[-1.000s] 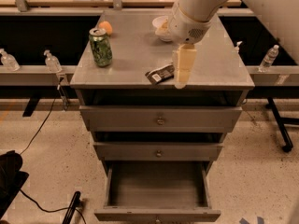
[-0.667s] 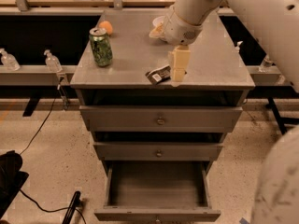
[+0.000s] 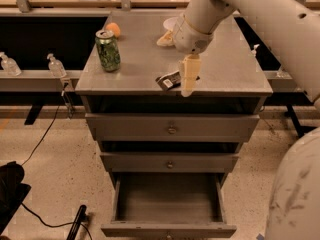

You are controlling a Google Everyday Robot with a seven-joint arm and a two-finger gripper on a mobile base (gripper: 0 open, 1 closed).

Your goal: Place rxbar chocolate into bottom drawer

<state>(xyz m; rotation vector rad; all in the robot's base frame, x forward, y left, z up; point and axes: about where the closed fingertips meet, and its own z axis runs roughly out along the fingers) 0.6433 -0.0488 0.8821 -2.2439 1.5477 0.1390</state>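
Over rxbar chocolate (image 3: 169,80), gripper (image 3: 186,90) pointing down

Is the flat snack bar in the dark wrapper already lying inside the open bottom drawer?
No, the dark-wrapped snack bar lies on the grey metal cabinet top, beside the pincer.

Claw (image 3: 189,81) hangs just right of rxbar chocolate (image 3: 168,80) on cabinet top (image 3: 230,74), can (image 3: 108,50) farther left.

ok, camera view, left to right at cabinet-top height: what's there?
bottle → second bottle → green can → snack bar. The gripper hangs over the bar's right end, overlapping it. The orange overlaps the can, so it is left out.
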